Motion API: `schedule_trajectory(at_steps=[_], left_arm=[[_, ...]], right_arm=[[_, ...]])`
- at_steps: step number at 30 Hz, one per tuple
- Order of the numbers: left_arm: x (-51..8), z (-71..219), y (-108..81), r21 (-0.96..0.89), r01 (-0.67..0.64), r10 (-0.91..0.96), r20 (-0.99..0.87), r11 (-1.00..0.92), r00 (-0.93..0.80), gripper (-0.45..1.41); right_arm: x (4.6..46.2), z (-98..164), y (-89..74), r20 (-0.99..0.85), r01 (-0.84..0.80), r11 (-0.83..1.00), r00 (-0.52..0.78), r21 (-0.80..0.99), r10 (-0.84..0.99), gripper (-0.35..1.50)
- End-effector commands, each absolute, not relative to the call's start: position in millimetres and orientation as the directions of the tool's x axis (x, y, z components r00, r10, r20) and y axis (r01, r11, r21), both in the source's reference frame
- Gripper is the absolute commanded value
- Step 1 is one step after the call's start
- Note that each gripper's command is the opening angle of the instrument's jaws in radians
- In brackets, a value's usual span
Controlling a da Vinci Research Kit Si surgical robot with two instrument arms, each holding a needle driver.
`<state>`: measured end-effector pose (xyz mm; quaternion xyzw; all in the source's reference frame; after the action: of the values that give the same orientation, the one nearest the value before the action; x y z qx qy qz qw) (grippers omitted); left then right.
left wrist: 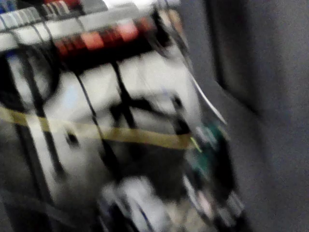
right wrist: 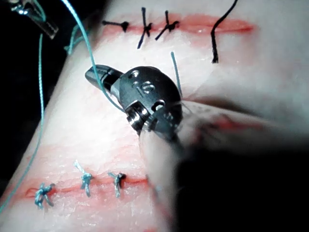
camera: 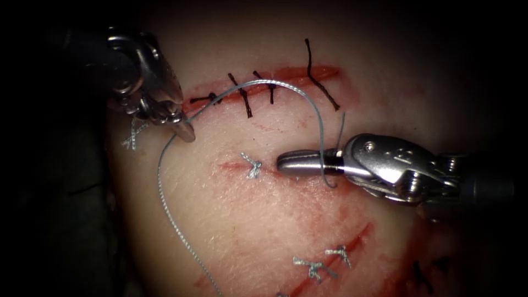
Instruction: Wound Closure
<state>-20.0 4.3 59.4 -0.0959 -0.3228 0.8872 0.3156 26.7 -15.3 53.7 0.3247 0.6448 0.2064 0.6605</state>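
Right claw (camera: 300, 161) shut, thread (camera: 286, 87) looped over it, just right of a knot on small cut | left claw (camera: 184, 131) pinches same thread up-left | I see no needle | tissue (camera: 264, 220) under both

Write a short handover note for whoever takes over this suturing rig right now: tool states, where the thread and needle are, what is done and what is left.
Left tool: jaws shut on the pale thread, left of the small middle cut.
Right tool: jaws shut, with the thread crossing them and a short free end above; seen too in the right wrist view.
I can't make out the needle.
Done: pale knots on the middle cut; dark stitches across the upper cut; pale knots on the lower cut.
Left: the thread arcs loose between the tools, not yet snug.
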Motion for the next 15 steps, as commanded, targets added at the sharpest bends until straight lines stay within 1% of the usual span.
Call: schedule_trajectory(at_steps=[1,4,6,7,8,13,15], left_arm=[[-21.5,60.5,4.1,-0.669,-0.498,0.64,0.044,-0.552,-0.767,-0.45],[-23.4,61.9,3.2,-0.708,-0.501,0.654,0.073,-0.497,-0.753,-0.45],[-24.8,62.8,2.7,-0.8,-0.463,0.69,0.087,-0.382,-0.719,-0.45],[-24.8,62.8,2.7,-0.8,-0.463,0.69,0.087,-0.382,-0.719,-0.45],[-25.3,63.1,2.4,-0.824,-0.453,0.702,0.097,-0.341,-0.706,-0.45],[-26.3,63.5,1.2,-0.816,-0.497,0.73,0.145,-0.294,-0.668,-0.45],[-26.8,63.6,0.6,-0.832,-0.488,0.731,0.156,-0.265,-0.664,-0.45]], right_arm=[[27.6,53.7,-15.2,-0.712,0.177,0.694,0.06,0.698,0.7,-0.35],[27.6,53.5,-14.9,-0.694,0.235,0.67,0.027,0.704,0.719,-0.35],[27.6,53.1,-14.5,-0.633,0.278,0.621,-0.057,0.733,0.772,-0.35],[27.6,53.1,-14.5,-0.633,0.278,0.621,-0.057,0.733,0.772,-0.35],[27.7,52.8,-14.2,-0.601,0.294,0.6,-0.095,0.745,0.793,-0.35],[28.2,52.2,-13.9,-0.541,0.258,0.58,-0.21,0.773,0.814,-0.35],[28.4,52.0,-13.9,-0.534,0.241,0.581,-0.236,0.778,0.812,-0.35]])
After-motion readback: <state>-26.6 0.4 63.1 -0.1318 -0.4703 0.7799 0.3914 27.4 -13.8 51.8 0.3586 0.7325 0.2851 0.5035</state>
